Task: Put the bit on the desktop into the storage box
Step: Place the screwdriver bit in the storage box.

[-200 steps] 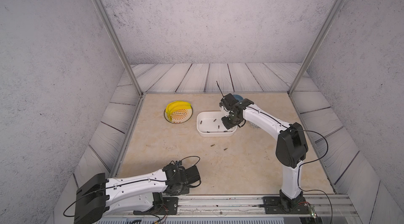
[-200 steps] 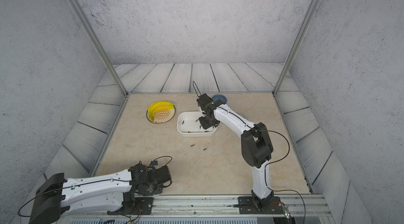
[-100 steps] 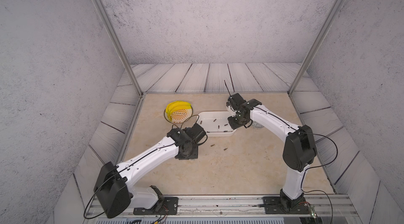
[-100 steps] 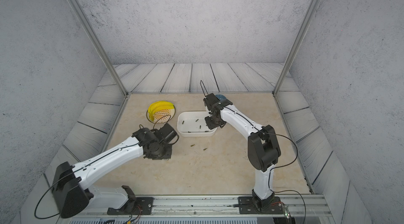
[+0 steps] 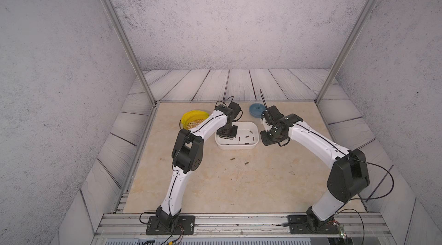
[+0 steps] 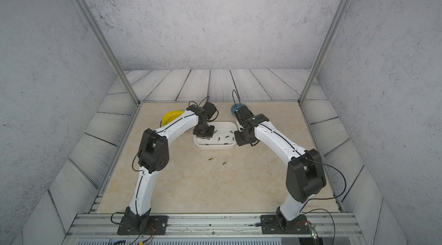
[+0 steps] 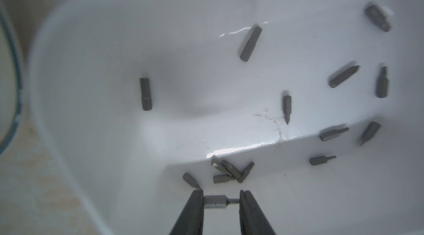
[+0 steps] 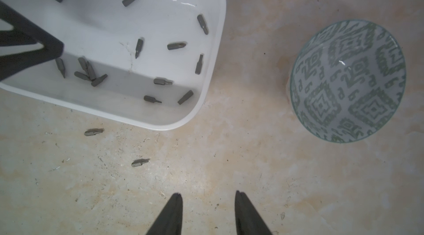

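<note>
The white storage box (image 5: pixel 236 147) (image 6: pixel 215 147) sits at the middle of the beige desktop (image 5: pixel 239 184) with several grey bits lying in it. My left gripper (image 5: pixel 226 136) (image 7: pixel 221 201) hangs over the box's left end, shut on a bit (image 7: pixel 215 201) that spans lengthwise between its fingertips. Two bits lie on the desktop in front of the box (image 5: pixel 232 159) (image 5: pixel 246 163), and the right wrist view shows them too (image 8: pixel 93 132) (image 8: pixel 140 162). My right gripper (image 5: pixel 269 139) (image 8: pixel 208 196) stands open over bare desktop just right of the box, nothing between its fingers.
A blue bowl (image 5: pixel 257 110) stands behind the right gripper. A grey-green patterned bowl (image 8: pixel 346 80) sits close to the box's right side. A patterned plate with yellow bananas lies left of the box, behind the left arm. Grey plank panels border the desktop.
My left arm has swung from the front rail up to the box, carrying a bit over its left end. The right gripper has drawn out of the box to its right side.
</note>
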Motion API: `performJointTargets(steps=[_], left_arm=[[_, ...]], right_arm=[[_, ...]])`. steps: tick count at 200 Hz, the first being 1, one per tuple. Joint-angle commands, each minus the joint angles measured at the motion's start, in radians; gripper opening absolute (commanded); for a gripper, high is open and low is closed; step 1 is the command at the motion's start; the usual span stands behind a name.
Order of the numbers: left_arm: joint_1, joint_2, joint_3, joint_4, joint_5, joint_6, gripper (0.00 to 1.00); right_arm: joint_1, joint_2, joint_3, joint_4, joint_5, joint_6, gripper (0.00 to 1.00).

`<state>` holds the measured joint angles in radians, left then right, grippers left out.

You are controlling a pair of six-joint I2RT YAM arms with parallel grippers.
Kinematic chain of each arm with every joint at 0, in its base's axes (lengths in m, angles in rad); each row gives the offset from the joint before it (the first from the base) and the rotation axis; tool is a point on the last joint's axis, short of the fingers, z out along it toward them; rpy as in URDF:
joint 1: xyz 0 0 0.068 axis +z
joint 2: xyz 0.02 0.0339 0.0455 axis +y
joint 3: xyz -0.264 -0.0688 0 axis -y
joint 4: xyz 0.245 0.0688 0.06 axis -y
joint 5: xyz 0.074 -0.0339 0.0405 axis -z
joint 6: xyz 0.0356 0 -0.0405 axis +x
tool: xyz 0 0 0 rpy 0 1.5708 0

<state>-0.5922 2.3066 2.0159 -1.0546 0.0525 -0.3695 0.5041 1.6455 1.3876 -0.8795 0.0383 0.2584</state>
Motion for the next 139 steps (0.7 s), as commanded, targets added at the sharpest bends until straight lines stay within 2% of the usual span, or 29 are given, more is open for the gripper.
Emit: performJointTargets(steps=[1,16,39,53,98,116,139], left_arm=[[0.003,0.002,0.030,-0.012,0.041,0.032,0.45],[0.006,-0.014,0.015,0.013,0.034,0.034,0.54],[0.011,-0.055,0.017,-0.003,-0.002,0.032,0.67],[0.018,-0.114,-0.001,-0.003,-0.020,0.032,0.68],[0.056,-0.360,-0.072,-0.033,-0.057,0.048,0.71],[0.063,-0.455,-0.154,-0.035,-0.072,0.045,0.71],[0.063,-0.573,-0.327,0.002,-0.097,0.031,0.72]], right_arm=[[-0.001,-0.034,-0.042,0.013,-0.024,0.022,0.42],[-0.001,-0.038,-0.062,0.011,-0.021,0.017,0.42],[0.002,-0.065,-0.118,0.064,-0.081,0.009,0.42],[0.011,-0.067,-0.139,0.088,-0.107,0.008,0.42],[0.108,-0.003,-0.150,0.106,-0.078,0.005,0.42],[0.153,0.030,-0.152,0.127,-0.069,0.015,0.46],[0.203,0.077,-0.156,0.155,-0.065,0.020,0.46]])
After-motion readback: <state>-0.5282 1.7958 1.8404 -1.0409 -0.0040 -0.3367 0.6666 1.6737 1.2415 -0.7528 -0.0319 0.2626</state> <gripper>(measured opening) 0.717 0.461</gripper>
